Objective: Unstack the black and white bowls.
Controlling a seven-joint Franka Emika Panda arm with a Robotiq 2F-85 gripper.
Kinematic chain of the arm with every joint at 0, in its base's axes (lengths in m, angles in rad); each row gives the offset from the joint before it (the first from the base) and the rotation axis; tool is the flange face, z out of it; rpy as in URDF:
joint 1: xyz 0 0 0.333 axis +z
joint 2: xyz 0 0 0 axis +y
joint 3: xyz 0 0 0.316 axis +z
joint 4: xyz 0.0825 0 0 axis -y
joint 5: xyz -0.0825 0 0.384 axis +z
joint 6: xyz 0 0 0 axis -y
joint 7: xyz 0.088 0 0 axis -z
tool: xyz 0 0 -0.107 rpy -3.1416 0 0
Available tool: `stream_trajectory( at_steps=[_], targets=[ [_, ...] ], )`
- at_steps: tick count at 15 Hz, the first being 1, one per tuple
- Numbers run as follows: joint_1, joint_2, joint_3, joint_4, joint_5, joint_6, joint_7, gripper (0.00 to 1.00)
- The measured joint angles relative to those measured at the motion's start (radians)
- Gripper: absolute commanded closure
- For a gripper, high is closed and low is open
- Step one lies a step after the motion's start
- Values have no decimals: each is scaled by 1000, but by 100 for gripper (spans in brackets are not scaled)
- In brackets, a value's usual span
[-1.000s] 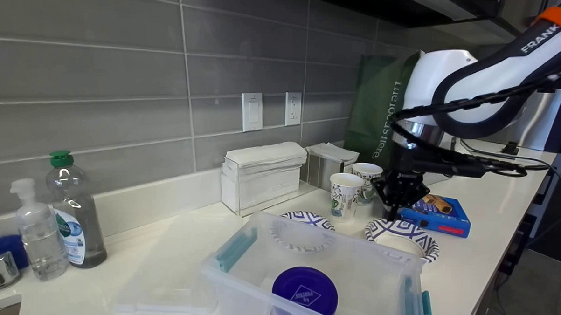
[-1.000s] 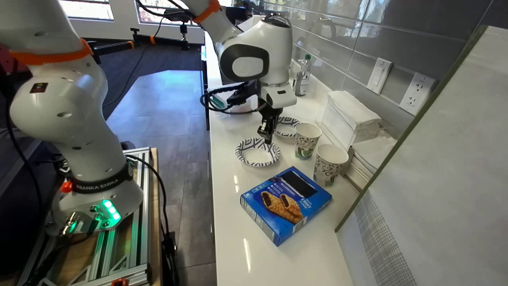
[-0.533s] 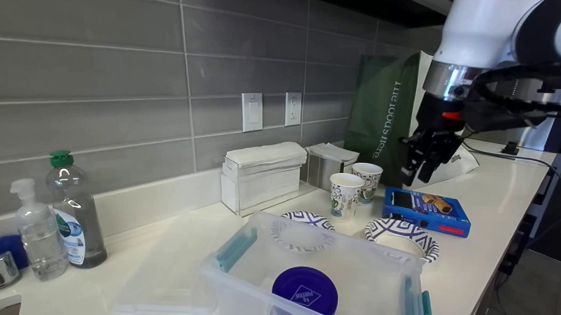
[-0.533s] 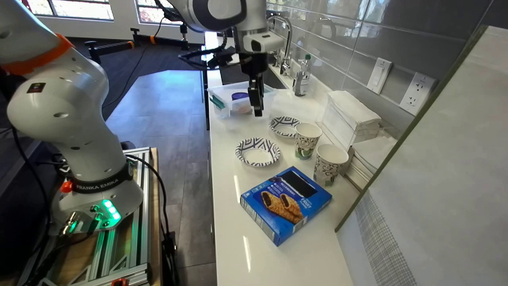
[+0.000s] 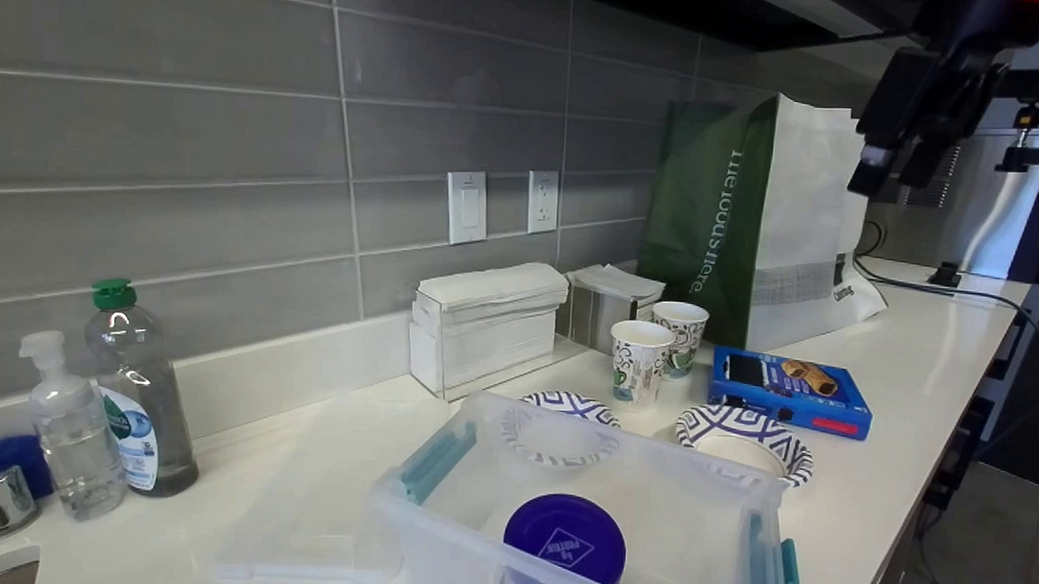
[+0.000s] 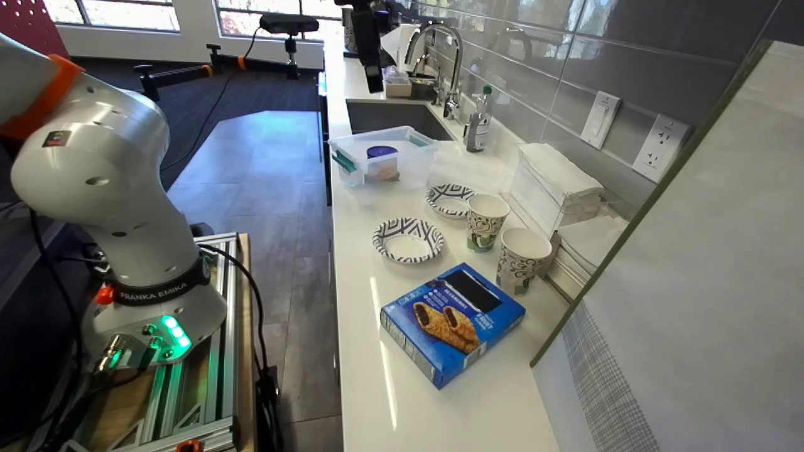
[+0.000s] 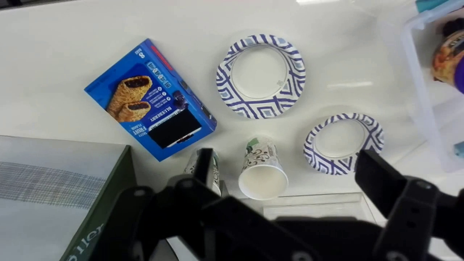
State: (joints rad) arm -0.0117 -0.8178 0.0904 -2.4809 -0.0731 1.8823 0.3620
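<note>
Jaws risen, spread wide, empty; bowls [image 7: 261,74] apart in wrist view, partly behind bin [image 5: 692,536] in exterior view.

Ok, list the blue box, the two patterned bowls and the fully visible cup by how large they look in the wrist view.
Largest to smallest:
1. Blue box
2. Bowl nearer the box
3. Bowl farther from the box, its rim partly hidden
4. Cup

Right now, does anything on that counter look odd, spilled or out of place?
Nothing looks spilled or toppled; both bowls sit upright and apart. Mildly odd: the clear tub stands open, what looks like its lid lying beside it on the counter.
</note>
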Motion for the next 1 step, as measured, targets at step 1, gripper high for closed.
stream_trajectory(
  at_steps=[1],
  targets=[
    [2, -13, -12, 14, 10, -15, -19, 0]
  ],
)
